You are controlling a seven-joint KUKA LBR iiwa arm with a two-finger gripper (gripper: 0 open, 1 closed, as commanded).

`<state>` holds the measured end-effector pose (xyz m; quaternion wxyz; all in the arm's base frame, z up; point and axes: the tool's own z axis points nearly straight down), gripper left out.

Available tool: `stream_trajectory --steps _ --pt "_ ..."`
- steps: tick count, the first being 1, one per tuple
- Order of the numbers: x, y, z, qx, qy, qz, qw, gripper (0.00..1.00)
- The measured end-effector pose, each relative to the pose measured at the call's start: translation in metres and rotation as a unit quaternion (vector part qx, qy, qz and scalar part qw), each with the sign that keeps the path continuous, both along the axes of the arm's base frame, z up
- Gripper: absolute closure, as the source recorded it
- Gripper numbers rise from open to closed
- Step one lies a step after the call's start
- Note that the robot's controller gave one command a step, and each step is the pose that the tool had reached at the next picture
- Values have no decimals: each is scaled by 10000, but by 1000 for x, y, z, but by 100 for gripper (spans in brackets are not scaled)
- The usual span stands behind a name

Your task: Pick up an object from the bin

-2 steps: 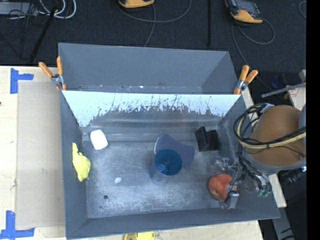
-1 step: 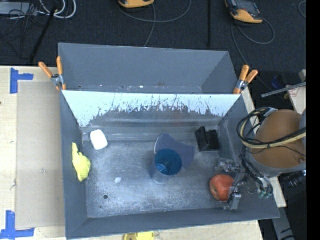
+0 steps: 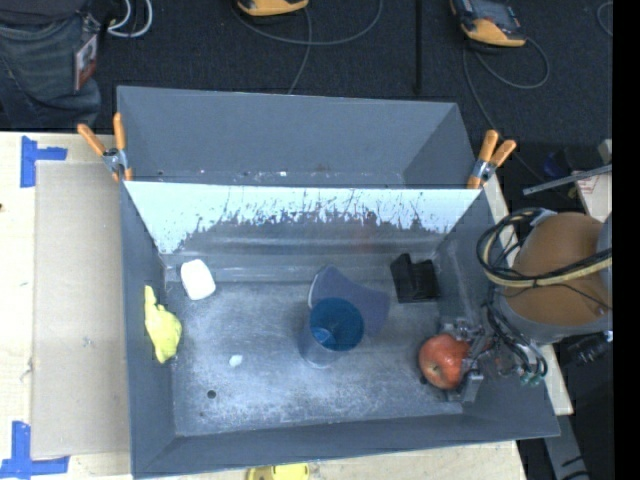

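A red apple-like ball (image 3: 438,360) lies at the bin's right side, near the front right corner. My gripper (image 3: 469,356) is low in the bin, right against the ball's right side, its dark parts showing above and below the ball's edge. A black block (image 3: 412,278) rests a little behind and left of the gripper. A blue cup (image 3: 335,323) stands upright in the middle of the bin, its mouth facing up.
A white lump (image 3: 197,279) and a yellow crumpled thing (image 3: 161,327) lie by the left wall. A small white bit (image 3: 235,361) sits on the floor towards the front left. The arm with its orange cover and cables hangs over the right rim.
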<state>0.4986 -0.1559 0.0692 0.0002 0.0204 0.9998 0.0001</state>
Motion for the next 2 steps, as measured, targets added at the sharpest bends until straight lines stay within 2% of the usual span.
stream_trajectory --steps 1,2 --pt "0 0 0 -1 0 3 10000 100" --pt "3 -2 136 -1 -3 -8 10000 100"
